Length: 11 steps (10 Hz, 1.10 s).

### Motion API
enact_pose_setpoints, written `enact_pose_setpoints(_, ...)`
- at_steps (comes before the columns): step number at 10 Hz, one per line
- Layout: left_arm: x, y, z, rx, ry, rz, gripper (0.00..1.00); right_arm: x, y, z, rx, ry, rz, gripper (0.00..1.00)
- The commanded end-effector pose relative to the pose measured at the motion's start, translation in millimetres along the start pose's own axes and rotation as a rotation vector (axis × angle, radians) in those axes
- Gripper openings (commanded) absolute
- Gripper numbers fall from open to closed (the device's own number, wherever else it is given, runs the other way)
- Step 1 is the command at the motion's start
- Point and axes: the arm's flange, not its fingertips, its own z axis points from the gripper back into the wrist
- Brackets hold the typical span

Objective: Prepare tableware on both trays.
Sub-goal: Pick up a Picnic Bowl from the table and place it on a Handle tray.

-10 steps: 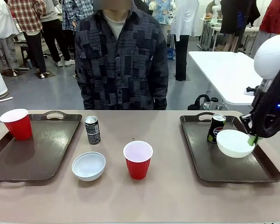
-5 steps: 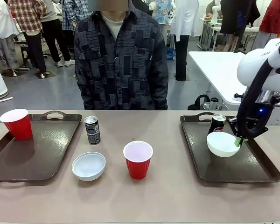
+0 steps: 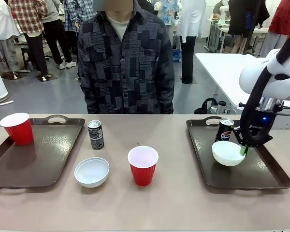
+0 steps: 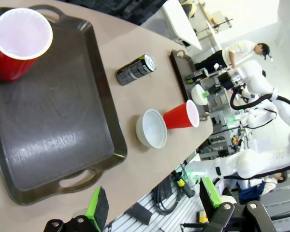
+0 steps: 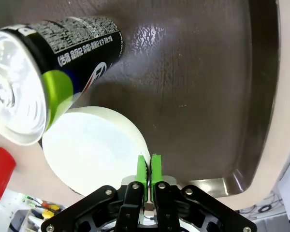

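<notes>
On the right tray (image 3: 266, 179) a Pepsi can (image 3: 224, 130) stands beside a white bowl (image 3: 227, 153). My right gripper (image 3: 243, 150) is at the bowl's right rim. In the right wrist view its green pads (image 5: 141, 169) sit close together, pinching the rim of the bowl (image 5: 92, 150), with the can (image 5: 48, 72) just past it. The left tray (image 3: 38, 164) holds a red cup (image 3: 18, 128) at its far left corner. On the table between the trays are a dark can (image 3: 95, 134), a second white bowl (image 3: 92, 171) and a red cup (image 3: 143, 165). My left gripper (image 4: 152, 205) hangs open short of the left tray's (image 4: 53, 121) near end.
A person in a dark patterned shirt (image 3: 125, 63) stands at the far side of the table, hands out of sight. Bare table (image 3: 183, 203) lies in front of the trays and between them.
My right arm has moved left and down, bringing the white bowl from above the tray's right side onto the tray beside the Pepsi can.
</notes>
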Motion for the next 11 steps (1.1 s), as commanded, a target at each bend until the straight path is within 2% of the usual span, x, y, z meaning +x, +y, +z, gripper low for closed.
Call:
enact_pose_setpoints(1,-0.4,0.2,0.2,-0.005,-0.009,0.000,1.00,8.2,5.9,-1.9,0.029,0.015,-0.010,0.57)
enact_pose_setpoints(2,-0.4,0.2,0.2,-0.005,-0.009,0.000,1.00,8.2,5.2,-1.6,0.028,0.017,-0.013,0.72)
enact_pose_setpoints(3,-0.4,0.2,0.2,-0.005,-0.009,0.000,1.00,8.2,5.2,-1.2,0.027,0.014,-0.014,1.00)
enact_pose_setpoints(5,-0.4,0.2,0.2,-0.005,-0.009,0.000,1.00,2.1,5.5,5.3,0.020,0.001,-0.011,1.00)
enact_pose_setpoints(6,-0.4,0.2,0.2,-0.005,-0.009,0.000,1.00,-1.3,6.4,10.3,0.018,-0.008,-0.014,0.58)
enact_pose_setpoints(8,-0.4,0.2,0.2,-0.005,-0.009,0.000,1.00,-19.0,9.3,35.4,-0.015,-0.045,0.010,0.78)
enact_pose_setpoints(10,-0.4,0.2,0.2,-0.005,-0.009,0.000,1.00,-45.2,15.1,73.0,-0.020,-0.154,0.012,0.98)
enact_pose_setpoints(11,-0.4,0.2,0.2,-0.005,-0.009,0.000,1.00,-59.6,16.8,93.6,-0.031,-0.198,0.020,0.91)
